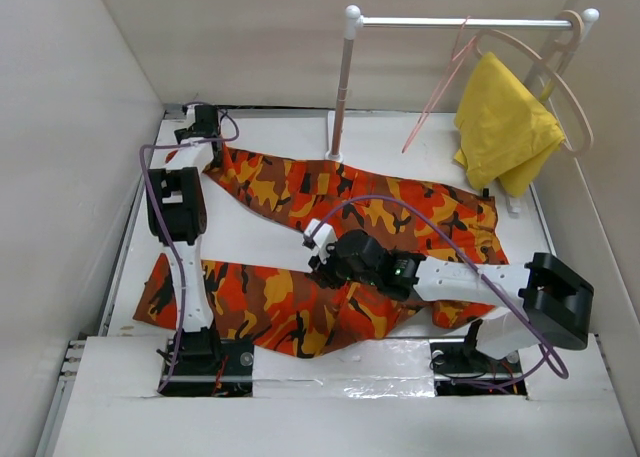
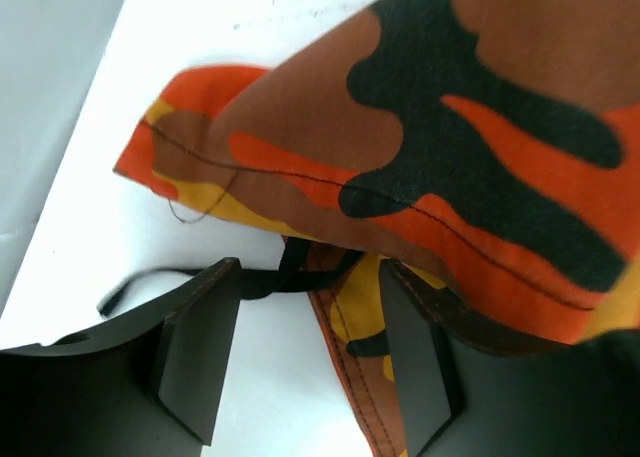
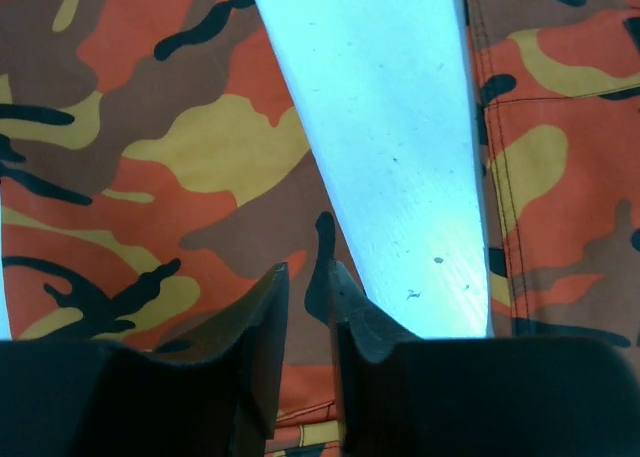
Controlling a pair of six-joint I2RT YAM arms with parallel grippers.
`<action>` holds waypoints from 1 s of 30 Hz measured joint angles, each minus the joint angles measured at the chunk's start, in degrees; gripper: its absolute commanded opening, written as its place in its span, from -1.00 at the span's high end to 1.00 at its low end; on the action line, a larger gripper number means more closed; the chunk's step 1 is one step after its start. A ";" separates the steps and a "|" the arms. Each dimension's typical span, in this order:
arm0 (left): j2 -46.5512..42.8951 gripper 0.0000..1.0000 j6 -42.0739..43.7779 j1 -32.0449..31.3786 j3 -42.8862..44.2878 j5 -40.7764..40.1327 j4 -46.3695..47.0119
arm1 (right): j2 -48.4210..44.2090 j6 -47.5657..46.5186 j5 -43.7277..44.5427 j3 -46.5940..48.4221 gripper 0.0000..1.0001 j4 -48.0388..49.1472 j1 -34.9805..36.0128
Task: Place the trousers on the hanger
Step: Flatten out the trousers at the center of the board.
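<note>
trousers (image 1: 300, 192): woven cloth, matt, printed camo, fine weave, dark stitched seams, lightly creased; black cord (image 2: 150, 280): matt, looks like braided string; hanger (image 1: 437, 82): thin pink wire, smooth, can't tell if it is coated; second hanger (image 1: 566, 87): beige, wood-like, smooth rounded finish; yellow cloth (image 1: 505, 127): soft matt fabric, loose folds; rail (image 1: 450, 22): shiny metal bar with white plastic-looking knobs; table (image 3: 390, 127): white, hard, matt, a few dark specks and scuffs; clear film (image 1: 340, 367): glossy, wrinkled; left gripper (image 2: 305, 327) and right gripper (image 3: 308, 307): black matt plastic, the right one's inner edges finely ribbed; walls (image 1: 60, 127): plain white, matt
</note>
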 measured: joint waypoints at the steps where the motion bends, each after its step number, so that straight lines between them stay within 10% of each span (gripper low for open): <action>1: 0.09 -0.11 0.39 -0.09 0.33 -0.07 0.15 | 0.15 0.04 -0.26 -0.04 0.23 0.00 -0.15; 11: 6.73 -0.07 3.63 -0.68 12.52 -1.70 -0.24 | 0.17 0.02 -1.66 -0.28 0.15 0.00 -2.01; 17: 7.63 0.58 5.29 -0.70 13.60 0.11 -1.09 | -2.80 -0.15 -1.66 -1.01 0.15 -1.25 -4.09; 25: 5.68 -0.03 6.38 -0.68 6.54 3.30 2.01 | -4.33 -0.44 -3.54 -1.77 0.16 -0.57 -6.88; 30: 4.42 -0.06 6.34 0.04 5.07 4.76 1.79 | -4.04 -0.46 -5.75 -3.30 0.16 -0.22 -6.86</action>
